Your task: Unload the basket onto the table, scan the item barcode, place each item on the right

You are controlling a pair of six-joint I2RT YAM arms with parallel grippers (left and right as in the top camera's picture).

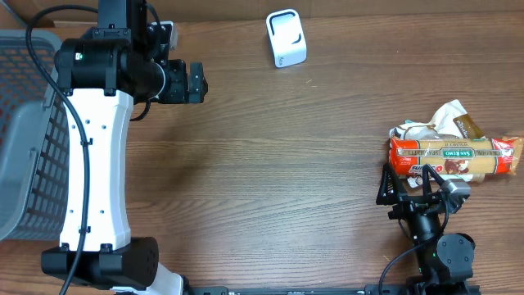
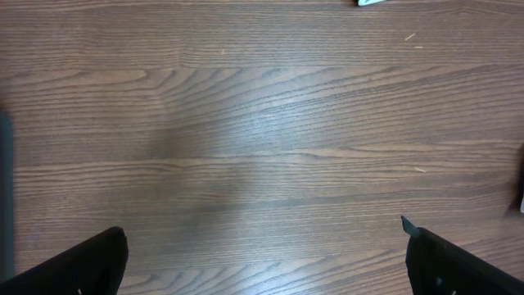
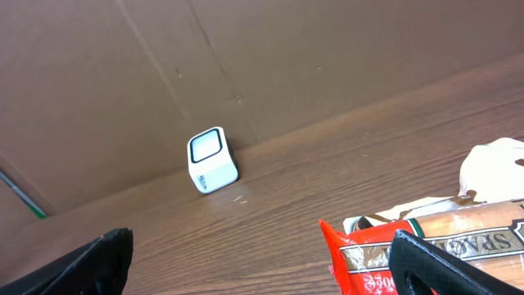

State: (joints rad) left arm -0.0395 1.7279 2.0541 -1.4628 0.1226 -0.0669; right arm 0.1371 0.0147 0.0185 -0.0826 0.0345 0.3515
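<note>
The item is a red spaghetti packet point(image 1: 454, 158) lying flat near the table's right edge. It also shows in the right wrist view as the red packet point(image 3: 366, 254). My right gripper point(image 1: 407, 179) is open at the packet's left end. In the right wrist view the right gripper point(image 3: 262, 238) has its right finger point(image 3: 442, 266) in front of the packet, and nothing is held. The white scanner point(image 1: 286, 38) stands at the table's far edge, and the scanner point(image 3: 210, 160) faces my right wrist camera. My left gripper point(image 1: 199, 83) hovers open over bare wood at the far left, with the left gripper point(image 2: 260, 233) empty.
A crumpled white and brown bag point(image 1: 438, 123) lies just behind the red packet. A grey mesh basket point(image 1: 20, 131) stands at the left edge. A cardboard wall point(image 3: 246, 57) rises behind the scanner.
</note>
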